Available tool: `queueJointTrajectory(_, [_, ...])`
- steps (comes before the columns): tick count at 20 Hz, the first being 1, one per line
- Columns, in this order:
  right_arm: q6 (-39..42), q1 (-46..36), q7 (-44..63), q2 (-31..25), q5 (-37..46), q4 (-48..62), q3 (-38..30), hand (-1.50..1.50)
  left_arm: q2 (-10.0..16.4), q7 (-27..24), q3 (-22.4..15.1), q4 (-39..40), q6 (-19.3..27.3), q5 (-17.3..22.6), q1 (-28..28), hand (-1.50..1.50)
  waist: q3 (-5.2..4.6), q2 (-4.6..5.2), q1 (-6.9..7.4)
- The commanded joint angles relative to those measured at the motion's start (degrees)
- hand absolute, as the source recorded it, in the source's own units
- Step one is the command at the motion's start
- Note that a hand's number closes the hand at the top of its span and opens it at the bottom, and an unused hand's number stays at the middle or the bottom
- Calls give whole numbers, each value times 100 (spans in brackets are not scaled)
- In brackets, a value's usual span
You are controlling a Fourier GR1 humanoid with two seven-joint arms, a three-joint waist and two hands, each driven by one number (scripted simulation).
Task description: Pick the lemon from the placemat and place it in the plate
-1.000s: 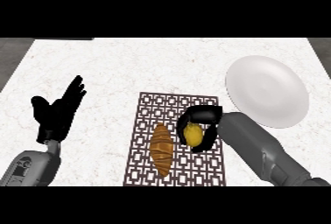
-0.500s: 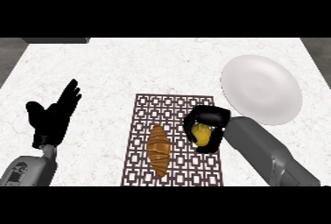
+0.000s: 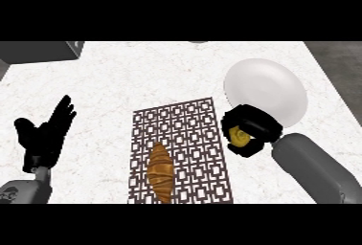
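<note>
A golden-brown croissant point(image 3: 160, 172) lies at 6 o'clock on the dark brown lattice placemat, with its tips pointing to 12 and 6 o'clock. Toward 10 o'clock, at the table's far corner, a dark grey block point(image 3: 39, 51) is partly seen.

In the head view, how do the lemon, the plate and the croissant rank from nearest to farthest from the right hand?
1. lemon, held inside the right hand.
2. plate, just beyond the hand.
3. croissant, left, on the placemat.

Right hand point(image 3: 253, 130) curled round lemon point(image 3: 241, 136), between placemat point(image 3: 180, 143) and plate point(image 3: 265, 88).
</note>
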Motion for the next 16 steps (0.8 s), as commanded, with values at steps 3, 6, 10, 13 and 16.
queueJointTrajectory(3, [-1241,604,761,-626,-324,-1415,-966,150,-139,-15,-107,-187,110,-76,226,0,4,18,-25])
queueJointTrajectory(6, [-1219,1286,1217,-1179,-526,-2418,-1188,150,178,89,183,-103,-231,171,15,0,0,82,56])
queueJointTrajectory(10, [-1025,1660,2189,-1439,-889,-3220,-1662,150,-42,49,-19,-70,-244,13,-207,0,7,189,376])
queueJointTrajectory(13, [-772,1587,2517,-1290,-1124,-3082,-1967,150,-102,210,-59,-5,-194,-127,-506,0,12,227,513])
queueJointTrajectory(16, [-411,1545,2254,-1602,-1204,-2688,-2531,150,-414,402,-341,-673,32,-308,-134,0,17,225,593])
